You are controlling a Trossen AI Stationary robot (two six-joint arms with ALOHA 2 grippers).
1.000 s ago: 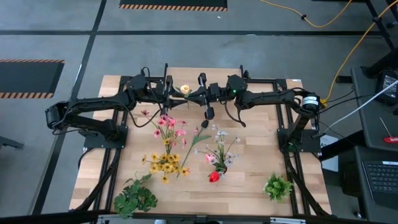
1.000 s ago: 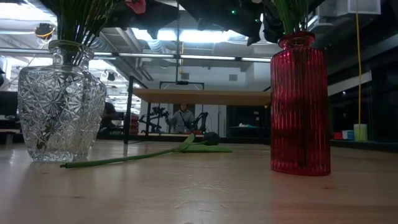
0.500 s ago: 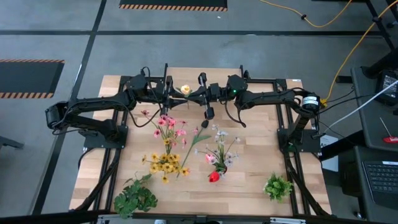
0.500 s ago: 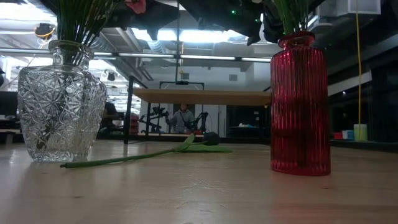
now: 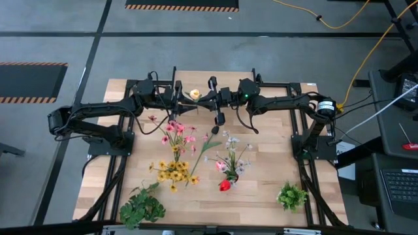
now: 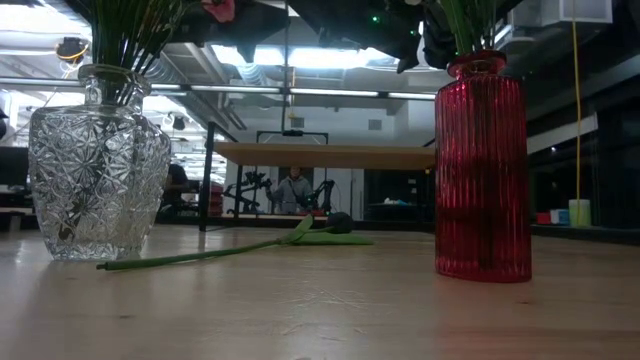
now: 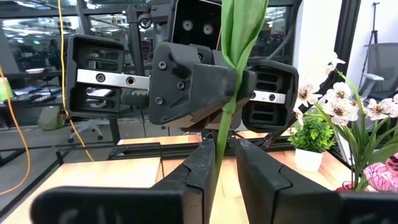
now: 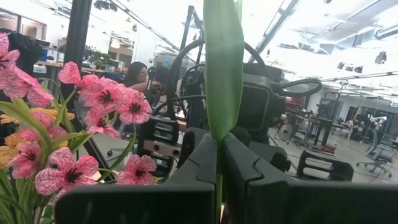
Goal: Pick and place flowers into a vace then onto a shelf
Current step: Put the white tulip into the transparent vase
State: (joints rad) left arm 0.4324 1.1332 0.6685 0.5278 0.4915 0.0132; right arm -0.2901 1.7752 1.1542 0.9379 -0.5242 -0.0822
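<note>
Grey floor lies all round the wooden bench, and both dark arms reach in to meet above its far side. Between them they hold one flower with a pale yellow head, up in the air.

I see the right claw pressed tight on the flower's green stem. The left claw faces it, very close. Its two fingers stand a little apart with the same stem between them. I think the stem touches only one finger, but the view is too poor for me to be sure.

Nearer to me on the bench stands a clear glass vase with green stems in it. A red vase stands well apart from it and also holds stems. From above I see pink blooms, yellow blooms and white blooms spreading out over the bench.

One loose flower lies flat on the bench between the two vases. The shelf, a light board on thin black legs, stands behind it at the far side. Two leafy green plants sit at the near corners. A person is far back in the room.
</note>
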